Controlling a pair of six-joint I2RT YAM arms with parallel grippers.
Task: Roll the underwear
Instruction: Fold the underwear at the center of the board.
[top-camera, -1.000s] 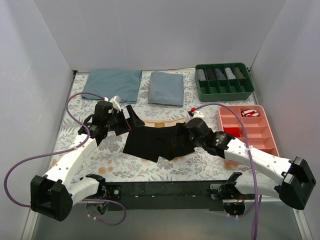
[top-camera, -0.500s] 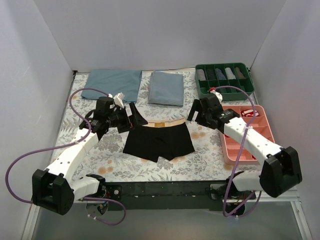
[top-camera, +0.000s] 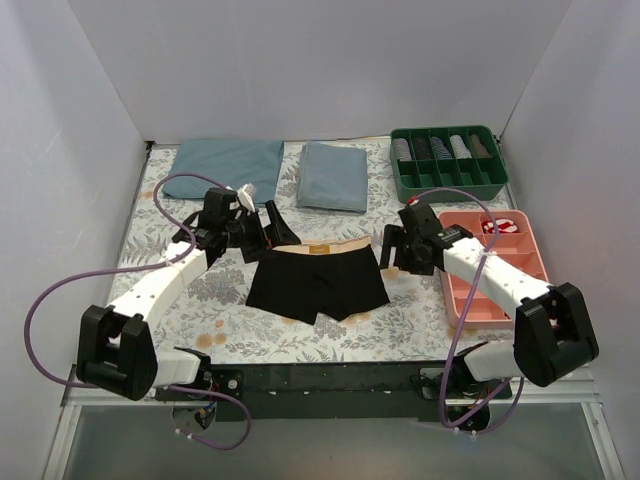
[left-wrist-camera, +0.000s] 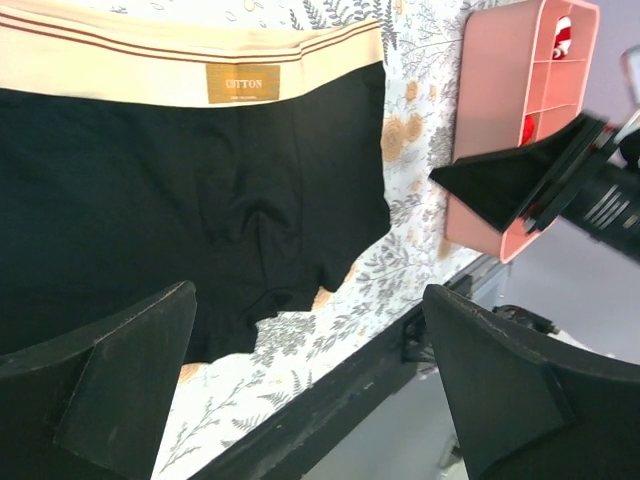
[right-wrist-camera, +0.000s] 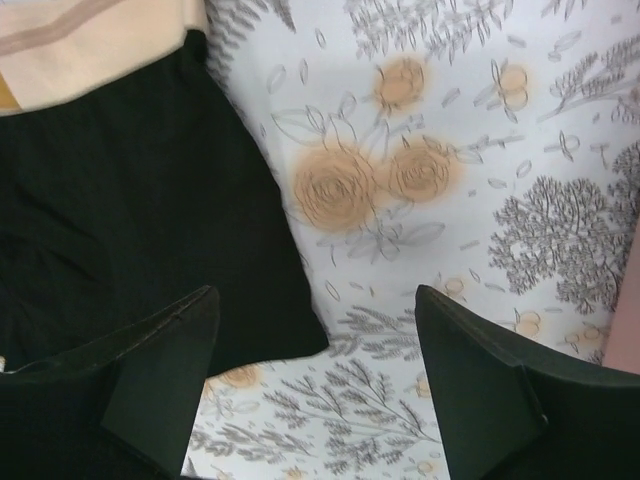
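Both wide-jawed and empty, the left gripper (left-wrist-camera: 310, 296) and right gripper (right-wrist-camera: 318, 298) flank the flat-spread black fabric boxer briefs with tan waistband (top-camera: 318, 282), seemingly poised to begin rolling.

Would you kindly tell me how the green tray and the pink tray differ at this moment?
The green tray sits at the far right corner with its long side running left to right; the pink tray lies nearer, long side running near to far. The green tray's far compartments hold dark and grey rolled items; the pink tray is mostly bare, with red-and-white rolls in its far compartment. Both are divided trays on the right.
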